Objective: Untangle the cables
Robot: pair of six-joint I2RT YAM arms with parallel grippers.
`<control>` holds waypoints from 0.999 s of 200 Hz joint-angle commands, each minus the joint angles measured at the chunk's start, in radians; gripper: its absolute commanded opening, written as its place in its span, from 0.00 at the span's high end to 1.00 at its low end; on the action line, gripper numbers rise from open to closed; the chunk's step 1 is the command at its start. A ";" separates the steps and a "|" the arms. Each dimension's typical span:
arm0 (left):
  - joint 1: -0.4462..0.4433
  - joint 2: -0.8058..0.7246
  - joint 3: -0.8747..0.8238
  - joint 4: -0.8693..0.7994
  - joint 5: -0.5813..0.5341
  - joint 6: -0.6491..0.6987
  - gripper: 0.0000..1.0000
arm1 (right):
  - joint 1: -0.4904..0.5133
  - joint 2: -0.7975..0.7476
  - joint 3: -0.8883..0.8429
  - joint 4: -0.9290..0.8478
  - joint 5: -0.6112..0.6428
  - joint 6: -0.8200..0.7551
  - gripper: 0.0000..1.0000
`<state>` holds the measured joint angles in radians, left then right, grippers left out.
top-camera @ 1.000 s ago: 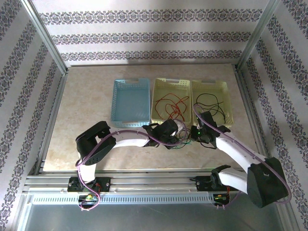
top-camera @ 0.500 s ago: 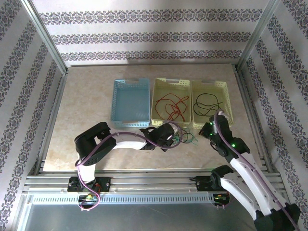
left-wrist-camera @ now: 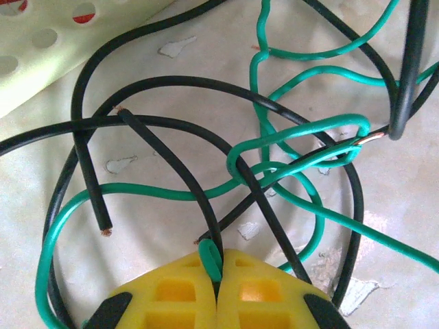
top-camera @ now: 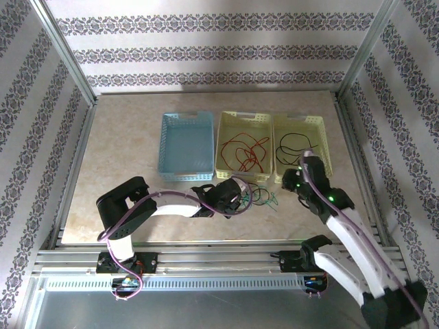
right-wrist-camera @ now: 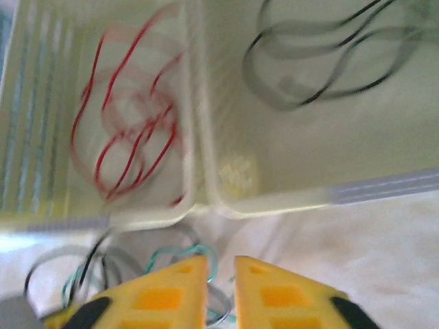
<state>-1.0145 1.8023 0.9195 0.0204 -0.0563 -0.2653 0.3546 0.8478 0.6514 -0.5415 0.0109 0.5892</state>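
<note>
From above, the tangle of green and black cables lies on the table, just at 6 o'clock of the middle basket. That basket holds the red cables. The right basket holds one black cable, and the blue basket sits at 9 o'clock of both. The left gripper meets the tangle from 9 o'clock. The right gripper hangs at its 3 o'clock, apart from it, by the right basket's near rim.

At the left wrist, the jaws are pressed together on a green cable. The black strands cross it at 12 o'clock, and a green loop knots around them at 1 o'clock.

At the right wrist the picture is blurred. The jaws stand a little apart with nothing between them, and the tangle is at 8 o'clock.

The step in hand looks like drawing one green strand free. The next move likely calls for the right gripper to pin a black strand while the left pulls toward 9 o'clock, slowly, so the loop does not tighten.
</note>
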 commanded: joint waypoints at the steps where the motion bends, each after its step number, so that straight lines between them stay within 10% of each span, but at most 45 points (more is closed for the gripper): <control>1: -0.007 -0.002 -0.020 -0.061 0.024 0.014 1.00 | 0.111 0.108 -0.007 0.048 -0.280 -0.136 0.70; 65: -0.007 -0.004 -0.012 -0.066 0.035 0.014 1.00 | 0.237 0.294 0.018 0.100 -0.148 -0.108 0.46; 200: -0.007 -0.049 -0.049 -0.042 0.083 0.021 1.00 | 0.204 0.520 0.087 0.203 -0.101 -0.032 0.49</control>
<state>-1.0088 1.7752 0.8932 0.0151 -0.0299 -0.2653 0.5648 1.3472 0.7021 -0.4225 -0.1200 0.5201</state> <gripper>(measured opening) 0.045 0.515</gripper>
